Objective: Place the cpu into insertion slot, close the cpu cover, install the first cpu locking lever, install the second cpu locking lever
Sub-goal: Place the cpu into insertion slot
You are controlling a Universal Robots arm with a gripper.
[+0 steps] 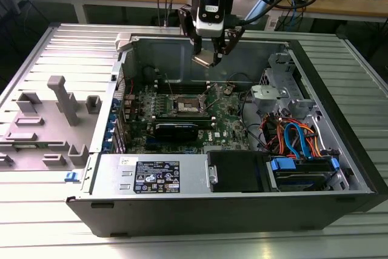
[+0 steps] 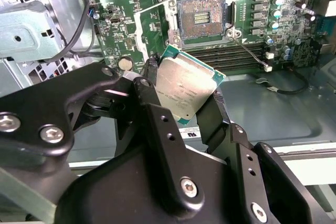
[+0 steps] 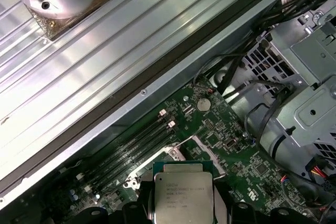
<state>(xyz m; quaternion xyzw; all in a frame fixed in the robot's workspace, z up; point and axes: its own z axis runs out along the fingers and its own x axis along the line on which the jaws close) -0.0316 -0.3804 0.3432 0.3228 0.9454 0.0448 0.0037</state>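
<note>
Above the open computer case, the gripper is clamped on the cpu. Its 2 fingers press 2 opposite edges, and the chip hangs in the air, well clear of the motherboard. The insertion slot lies below it, uncovered, with its dark centre showing inside the silver rim.

I judge the chip to be light, thin and fully stiff. Its smooth metal top would give little friction, so the edge pinch looks like the right hold. I would treat the underside and the socket's contact field as fragile and keep them untouched.

From my seat several things are out of sight. The chip's underside is hidden, and parts of its edges sit behind the fingers in both wrist views. I cannot make out any orientation notch or corner mark, and I cannot tell with confidence how the cpu cover or the 2 locking levers stand.
</note>
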